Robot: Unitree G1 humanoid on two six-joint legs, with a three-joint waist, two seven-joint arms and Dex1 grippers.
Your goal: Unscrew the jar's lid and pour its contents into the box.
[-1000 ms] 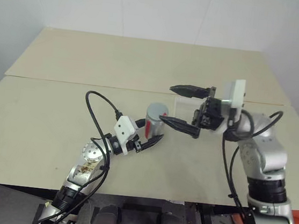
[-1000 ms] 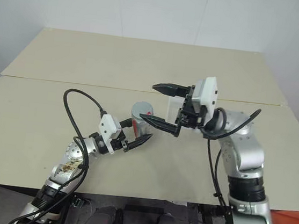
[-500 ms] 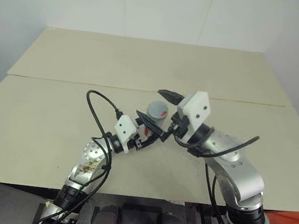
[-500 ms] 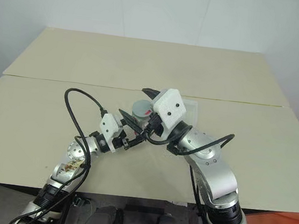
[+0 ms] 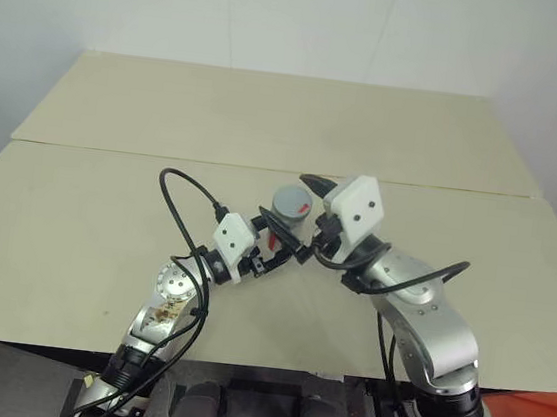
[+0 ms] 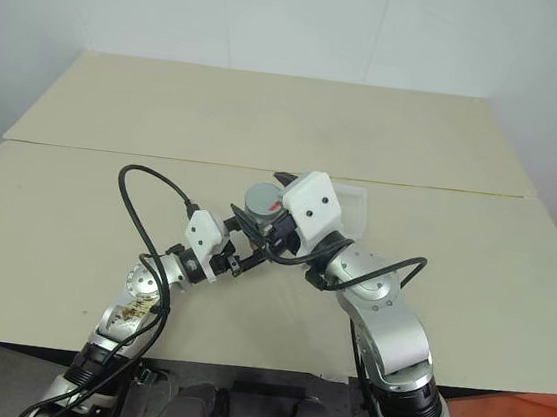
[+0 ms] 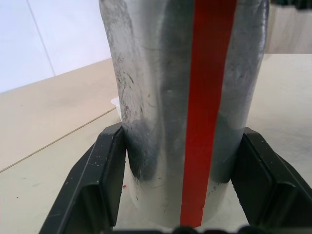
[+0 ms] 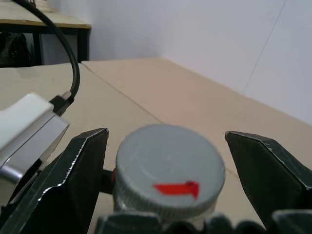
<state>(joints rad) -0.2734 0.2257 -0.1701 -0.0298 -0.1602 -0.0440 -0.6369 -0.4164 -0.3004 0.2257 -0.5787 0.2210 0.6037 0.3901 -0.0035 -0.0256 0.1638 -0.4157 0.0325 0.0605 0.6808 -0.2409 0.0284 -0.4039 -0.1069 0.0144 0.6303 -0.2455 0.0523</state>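
The silver jar (image 7: 161, 97), marked with a vertical red stripe, stands upright just above the table. My left gripper (image 7: 183, 163) is shut on its lower part, one black finger on each side. The grey lid (image 8: 168, 173) with a red patch sits on the jar (image 5: 286, 225). My right gripper (image 8: 165, 139) is open and straddles the lid, its fingers (image 8: 78, 165) close beside the rim on both sides. The transparent box (image 6: 356, 205) lies on the table just behind the right gripper's white mount. The contents are hidden inside the jar.
Two beige table tops (image 5: 106, 219) meet at a seam running across the middle. A black cable (image 5: 180, 207) loops up from the left arm. The white wall lies beyond the far edge.
My right gripper has swung left and down from beside the box, and its open fingers now straddle the lid. The left gripper has kept the jar still.
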